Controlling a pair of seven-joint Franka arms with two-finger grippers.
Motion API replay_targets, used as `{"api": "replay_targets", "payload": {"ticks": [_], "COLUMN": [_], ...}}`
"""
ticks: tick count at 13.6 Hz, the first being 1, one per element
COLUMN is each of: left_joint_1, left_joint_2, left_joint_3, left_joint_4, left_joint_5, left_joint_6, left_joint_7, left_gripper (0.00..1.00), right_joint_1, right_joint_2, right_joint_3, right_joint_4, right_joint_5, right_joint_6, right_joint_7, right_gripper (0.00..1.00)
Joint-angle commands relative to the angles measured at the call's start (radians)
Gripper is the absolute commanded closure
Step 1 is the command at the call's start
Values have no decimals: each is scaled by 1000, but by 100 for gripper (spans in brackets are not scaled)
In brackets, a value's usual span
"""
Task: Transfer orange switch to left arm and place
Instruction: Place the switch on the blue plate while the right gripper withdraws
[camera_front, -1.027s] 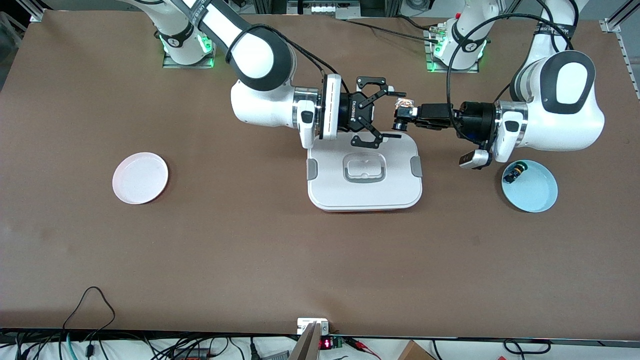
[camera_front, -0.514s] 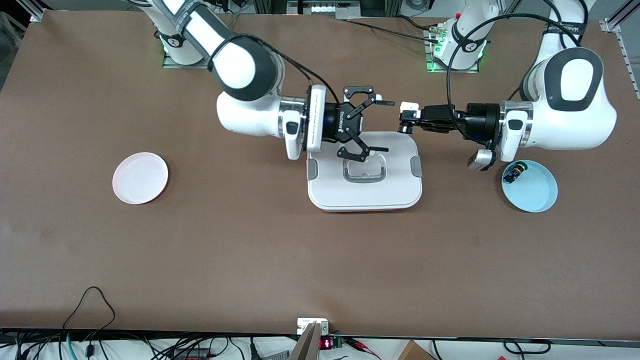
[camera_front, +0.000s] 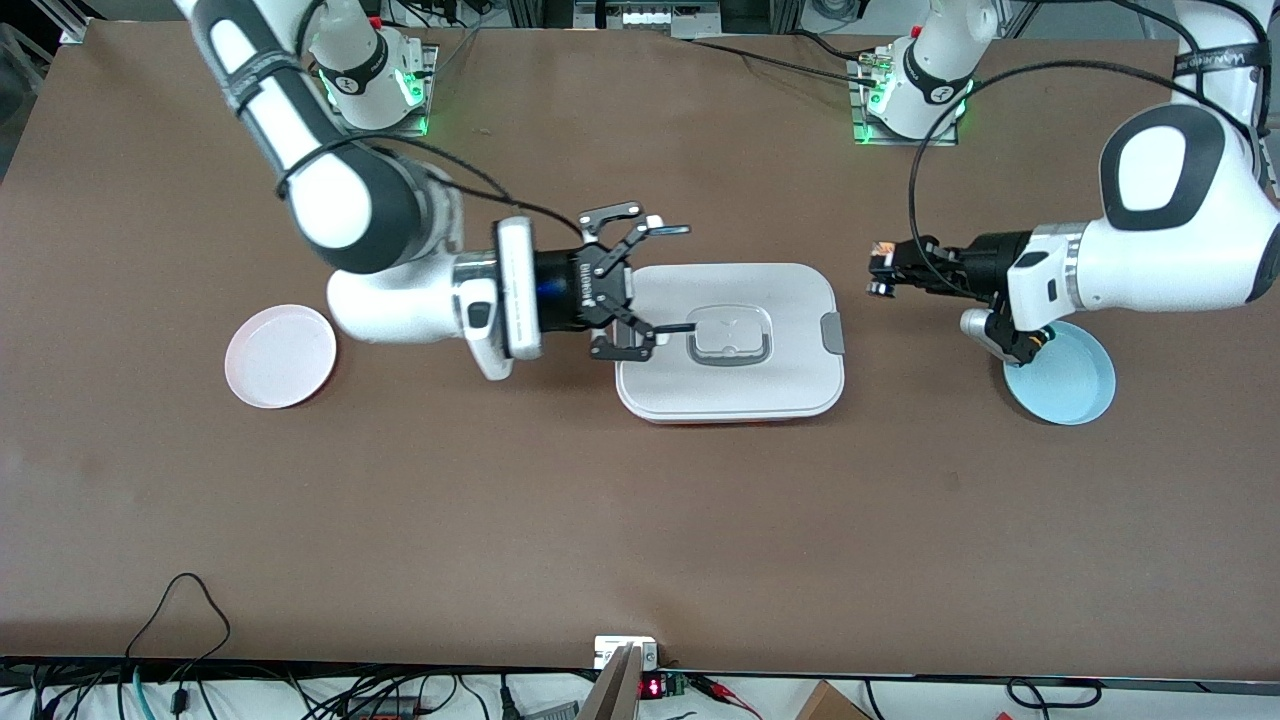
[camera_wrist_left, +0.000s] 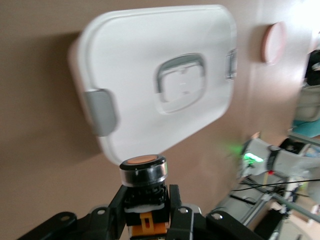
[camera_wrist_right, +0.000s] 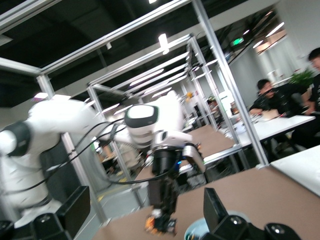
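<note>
The orange switch is a stubby black button with an orange cap. My left gripper is shut on it, in the air over the bare table between the box and a blue plate. In the left wrist view the switch sits cap outward in my left gripper, with the white box below. My right gripper is open and holds nothing, over the box's end toward the right arm. The right wrist view shows my right gripper wide open, facing the switch in the left arm's hand farther off.
A pale blue plate lies toward the left arm's end, partly under that arm's wrist. A pink plate lies toward the right arm's end and shows in the left wrist view as the pink plate. The box has grey side clips.
The two grippers have drawn apart. The right one went toward its own end of the table, still open. The left one carried the switch off the box toward the blue plate.
</note>
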Motion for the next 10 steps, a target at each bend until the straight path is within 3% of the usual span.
{"api": "replay_targets", "payload": {"ticks": [1, 3, 6, 10], "left_joint_1": [22, 34, 113, 222], "left_joint_2": [55, 71, 131, 246], "left_joint_3": [-5, -5, -5, -5], "left_joint_4": [68, 68, 70, 65], "left_joint_5": [187, 352, 498, 709], "left_joint_6": [-15, -8, 66, 224], "left_joint_7": [55, 126, 322, 652], "left_gripper": [85, 85, 84, 84], "right_joint_1": [-128, -205, -297, -380], "right_joint_2": [-13, -12, -12, -19], "right_joint_3": [14, 16, 16, 16], "right_joint_4": [-19, -15, -13, -7], "right_joint_5": [-162, -242, -334, -426], "right_joint_6": [-180, -323, -482, -584], "right_joint_7": [62, 71, 69, 69], "right_gripper": [0, 0, 0, 0]}}
